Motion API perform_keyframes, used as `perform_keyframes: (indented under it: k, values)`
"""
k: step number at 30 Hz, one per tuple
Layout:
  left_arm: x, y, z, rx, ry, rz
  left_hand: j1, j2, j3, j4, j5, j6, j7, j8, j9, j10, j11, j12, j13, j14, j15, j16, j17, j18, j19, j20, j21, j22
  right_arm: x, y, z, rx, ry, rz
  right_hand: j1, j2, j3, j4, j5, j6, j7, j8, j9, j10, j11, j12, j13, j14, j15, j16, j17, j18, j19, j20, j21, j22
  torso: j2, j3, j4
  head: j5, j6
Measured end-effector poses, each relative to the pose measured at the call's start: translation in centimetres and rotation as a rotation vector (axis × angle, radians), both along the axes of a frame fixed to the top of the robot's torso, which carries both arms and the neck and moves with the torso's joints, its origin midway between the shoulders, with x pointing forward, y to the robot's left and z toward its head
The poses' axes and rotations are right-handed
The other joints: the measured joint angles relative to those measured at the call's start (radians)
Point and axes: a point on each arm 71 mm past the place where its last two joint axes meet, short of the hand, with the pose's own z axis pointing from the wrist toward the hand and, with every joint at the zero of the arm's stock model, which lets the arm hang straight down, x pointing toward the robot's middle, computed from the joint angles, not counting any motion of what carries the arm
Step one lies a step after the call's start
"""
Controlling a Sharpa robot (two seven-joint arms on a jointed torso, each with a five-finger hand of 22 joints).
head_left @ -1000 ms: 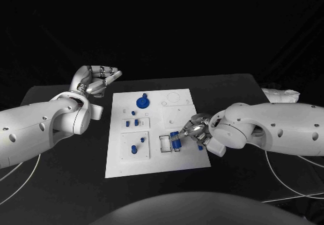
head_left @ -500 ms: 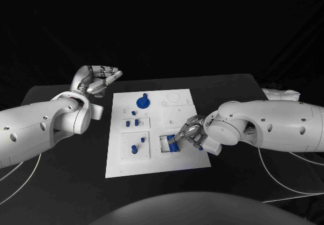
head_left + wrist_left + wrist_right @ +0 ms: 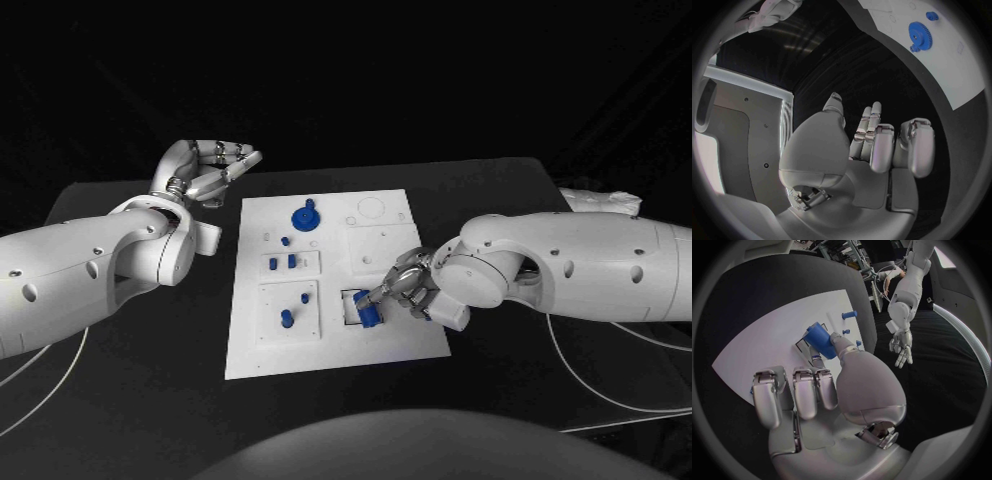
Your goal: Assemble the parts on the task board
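- The white task board (image 3: 335, 340) is seen flat on the middle of the black worktop (image 3: 130, 400), with small blue parts spread over its panels
- The right robot hand (image 3: 405, 288) is lowered over the near right part of the board, beside a rectangular frame there
- A blue block-shaped part (image 3: 374, 310) is pinched between the thumb and fingers of the right robot hand; in the right wrist view the same blue block-shaped part (image 3: 820, 340) is seen at the fingertips, just above the board surface
- Whether the block is already touching the frame cannot be told
- The left robot hand (image 3: 214, 168) is held beyond the far left corner of the board, above the worktop and apart from the board; its fingers are curled in loosely and nothing is held in it
- A blue gear (image 3: 304, 217) is seen on the far part of the board, also visible in the left wrist view (image 3: 921, 32)
- Two short blue pegs (image 3: 283, 262) stand in the middle left panel, and further blue pieces (image 3: 286, 318) lie in the near left panel
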Motion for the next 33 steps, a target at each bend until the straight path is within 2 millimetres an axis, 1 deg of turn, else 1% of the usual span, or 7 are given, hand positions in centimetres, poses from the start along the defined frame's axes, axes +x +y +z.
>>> perform_keyframes:
  k: [8,10,15,19,24,26,33]
  values:
    - [0.00,-0.10,-0.01,0.000,0.001,-0.002,0.000,0.000,0.000,0.000,0.000,0.000,0.000,0.000,0.000,0.000,0.000,0.000,0.000,0.000,0.000,0.000,0.000,0.000,0.000,0.000,0.000,0.000,0.02,0.34,-0.03,0.000,0.004,0.000,-0.017,-0.007,0.000,0.000,-0.037,0.004,0.004,-0.008,-0.007,0.000,0.000,0.000,0.000,0.000,0.000,0.000,0.000,0.000,0.000,0.000,0.000,0.000,0.000,0.0001,0.0001,-0.001,0.000]
    - [0.00,-0.11,-0.01,-0.001,0.001,-0.002,0.000,0.000,0.000,0.000,0.000,0.000,0.000,0.000,0.000,0.000,0.000,0.000,0.000,0.000,0.000,0.000,0.000,0.000,0.000,0.000,0.000,0.000,0.04,0.43,-0.02,0.000,0.003,0.000,-0.023,-0.009,0.027,-0.027,-0.045,0.005,0.005,-0.013,-0.011,0.000,0.000,0.000,0.000,0.000,0.000,0.000,0.000,0.000,0.000,0.000,0.000,0.000,0.000,0.0001,0.0002,-0.001,0.000]
    - [0.00,-0.12,-0.01,-0.001,0.002,-0.003,0.000,0.000,0.000,0.000,0.000,0.000,0.000,0.000,0.000,0.000,0.000,0.000,0.000,0.000,0.000,0.000,0.000,0.000,0.000,0.000,0.000,0.000,0.13,0.52,-0.04,-0.004,0.003,-0.004,-0.032,-0.019,0.033,-0.033,-0.060,0.006,0.006,-0.016,-0.014,0.000,0.000,0.000,0.000,0.000,0.000,0.000,0.000,0.000,0.000,0.000,0.000,0.000,0.000,0.0000,0.0002,-0.001,0.000]
    - [0.00,-0.15,-0.01,-0.001,0.002,-0.003,0.000,0.000,0.000,0.000,0.000,0.000,0.000,0.000,0.000,0.000,0.000,0.000,0.000,0.000,0.000,0.000,0.000,0.000,0.000,0.000,0.000,0.000,0.20,0.61,-0.06,-0.009,0.003,-0.006,-0.041,-0.025,0.023,-0.023,-0.074,0.008,0.007,-0.021,-0.016,0.000,0.000,0.000,0.000,0.000,0.000,0.000,0.000,0.000,0.000,0.000,0.000,0.000,-0.001,-0.0002,0.0002,-0.001,0.000]
    - [-0.01,-0.17,-0.02,-0.001,0.002,-0.004,0.000,0.000,0.000,0.000,0.000,0.000,0.000,0.000,0.000,0.000,0.000,0.000,0.000,0.000,0.000,0.000,0.000,0.000,0.000,0.000,0.000,0.000,0.28,0.76,-0.09,-0.015,0.002,-0.006,-0.053,-0.037,0.007,-0.019,-0.087,0.021,-0.003,-0.028,-0.020,0.000,0.007,0.000,0.000,0.000,0.000,0.000,0.001,0.000,0.000,0.000,0.000,0.000,-0.001,-0.0001,0.0003,-0.001,0.000]
    - [-0.01,-0.17,-0.02,-0.001,0.003,-0.005,0.000,0.000,0.000,0.000,0.000,0.000,0.000,0.000,0.000,0.000,0.000,0.000,0.000,0.000,0.000,0.000,0.000,0.000,0.000,0.000,0.000,0.000,0.33,0.80,-0.09,-0.018,0.001,-0.006,-0.058,-0.042,-0.002,-0.015,-0.089,0.033,-0.014,-0.029,-0.022,0.000,0.007,0.000,0.000,0.000,0.000,0.000,0.001,0.000,0.000,0.000,0.000,0.000,-0.001,-0.0001,0.0002,-0.001,0.000]
    - [-0.04,-0.18,-0.02,-0.001,0.003,-0.005,0.004,0.004,0.000,0.000,0.000,0.000,0.000,0.000,0.000,0.000,0.000,0.000,0.000,0.000,0.000,0.000,0.000,0.000,0.000,0.000,0.000,0.000,0.45,0.91,-0.07,-0.028,-0.006,-0.006,-0.089,-0.056,-0.028,0.004,-0.120,0.034,-0.012,-0.033,-0.022,0.000,0.014,0.000,0.000,-0.004,0.004,0.000,0.001,0.000,0.000,0.000,0.000,0.000,0.000,-0.0001,0.0002,-0.001,0.000]
